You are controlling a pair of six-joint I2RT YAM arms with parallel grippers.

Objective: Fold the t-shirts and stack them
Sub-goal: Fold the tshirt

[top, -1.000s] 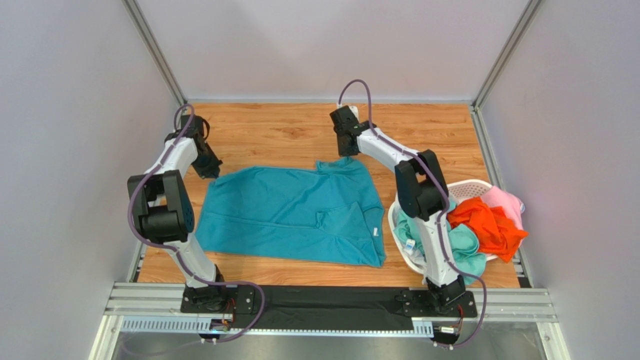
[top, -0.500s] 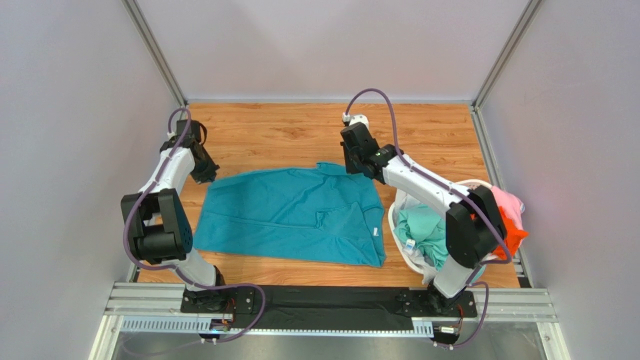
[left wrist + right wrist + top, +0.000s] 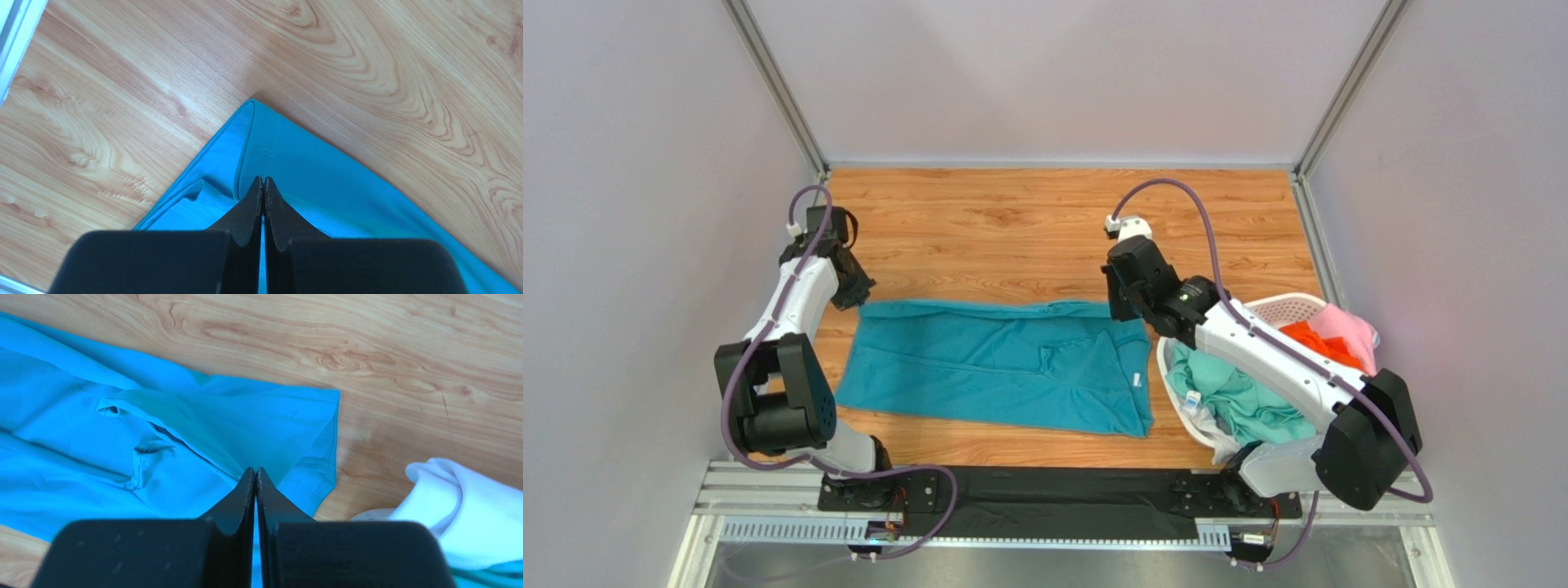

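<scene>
The deep teal-blue t-shirt [image 3: 995, 368] lies flat across the middle of the wooden table, its far part doubled over toward me. My left gripper [image 3: 857, 298] is shut on its far left corner; in the left wrist view the cloth [image 3: 319, 165] runs in under the closed tips [image 3: 263, 179]. At the far right corner, my right gripper [image 3: 1124, 309] is shut on the hem [image 3: 233, 416], with its tips [image 3: 255, 470] pressed together. The other t-shirts sit in the basket: mint green [image 3: 1228, 392], orange [image 3: 1308, 343], pink [image 3: 1345, 328] and a white one [image 3: 472, 514].
The white perforated laundry basket [image 3: 1271, 303] stands at the right near edge, right beside the teal shirt's right hem. My right arm reaches over its near side. Bare wood [image 3: 1014, 221] stretches behind the shirt to the back wall.
Both grippers pulled the shirt's far edge toward the near side, so the shirt now looks narrower front to back. The right arm swung right across the basket.
</scene>
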